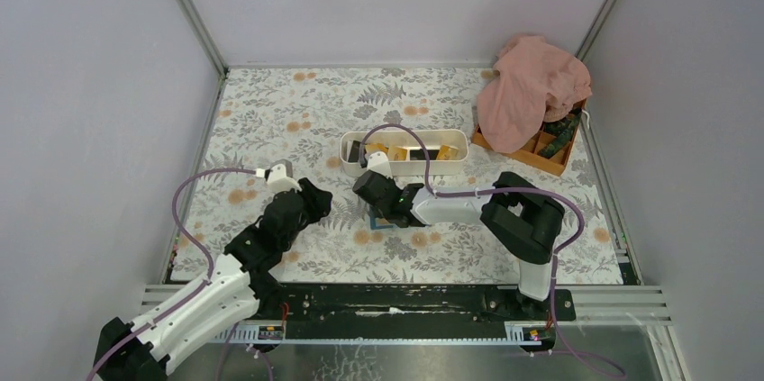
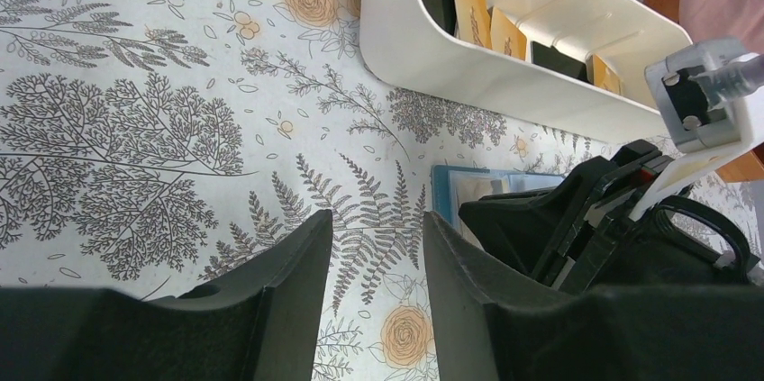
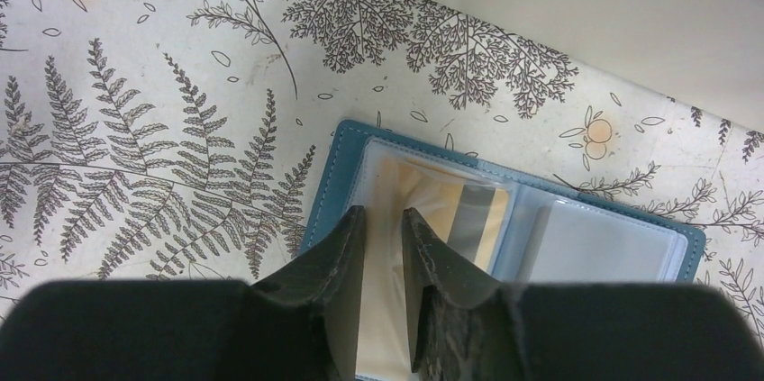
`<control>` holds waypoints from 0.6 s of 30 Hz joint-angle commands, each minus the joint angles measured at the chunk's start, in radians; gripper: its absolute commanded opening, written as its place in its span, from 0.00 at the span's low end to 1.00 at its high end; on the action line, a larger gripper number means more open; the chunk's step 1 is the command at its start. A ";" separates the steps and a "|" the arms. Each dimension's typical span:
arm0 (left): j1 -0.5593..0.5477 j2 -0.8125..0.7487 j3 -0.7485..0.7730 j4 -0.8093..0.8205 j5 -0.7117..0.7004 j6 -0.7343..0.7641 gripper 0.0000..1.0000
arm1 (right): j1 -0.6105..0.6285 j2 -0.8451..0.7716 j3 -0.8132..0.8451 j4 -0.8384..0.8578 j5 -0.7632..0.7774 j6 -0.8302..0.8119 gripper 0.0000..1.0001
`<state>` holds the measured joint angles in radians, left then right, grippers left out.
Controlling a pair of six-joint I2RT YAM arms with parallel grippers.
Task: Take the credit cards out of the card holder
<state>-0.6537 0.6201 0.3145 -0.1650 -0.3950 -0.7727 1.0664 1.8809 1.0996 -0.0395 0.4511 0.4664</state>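
Both arm bases [image 1: 537, 284] sit closest in the top view. From there the left pincer [image 1: 317, 201] hangs over the flowered surface [image 1: 297, 111]. The right pincer [image 1: 386, 210] points down on the blue card holder [image 1: 382, 227], which is mostly hidden and lies just in front of the white tray [image 1: 405, 163]. This tray holds orange-yellow and black credit cards [image 1: 396, 152]. Far right, a pink cloth [image 1: 532, 88] half covers an orange box [image 1: 541, 154].

Left wrist view: the left pincer [image 2: 374, 246] is spread, with only the surface between its fingers. The card holder [image 2: 448, 190] shows one blue edge beside the right pincer [image 2: 541, 219].

Right wrist view: the card holder [image 3: 604, 241] lies open and flat, its long axis across the picture, parallel to the tray wall. One orange-yellow card [image 3: 432, 196] sits in the left clear pocket. The right pincer [image 3: 383, 237] has a narrow gap, tips over this pocket; if it pinches the card, I cannot tell.
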 commanded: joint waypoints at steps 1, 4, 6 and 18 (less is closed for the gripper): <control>0.009 0.007 -0.011 0.051 0.024 0.021 0.49 | 0.005 -0.039 -0.005 -0.014 0.020 0.020 0.26; 0.011 0.008 -0.012 0.057 0.031 0.021 0.49 | 0.005 -0.052 -0.011 -0.012 0.020 0.020 0.23; 0.011 0.011 -0.015 0.061 0.034 0.021 0.49 | 0.005 -0.059 -0.012 -0.012 0.020 0.021 0.18; 0.014 0.033 -0.015 0.082 0.059 0.025 0.48 | 0.005 -0.120 -0.043 0.003 0.051 0.028 0.00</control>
<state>-0.6472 0.6521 0.3099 -0.1513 -0.3534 -0.7677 1.0664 1.8275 1.0664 -0.0441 0.4595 0.4786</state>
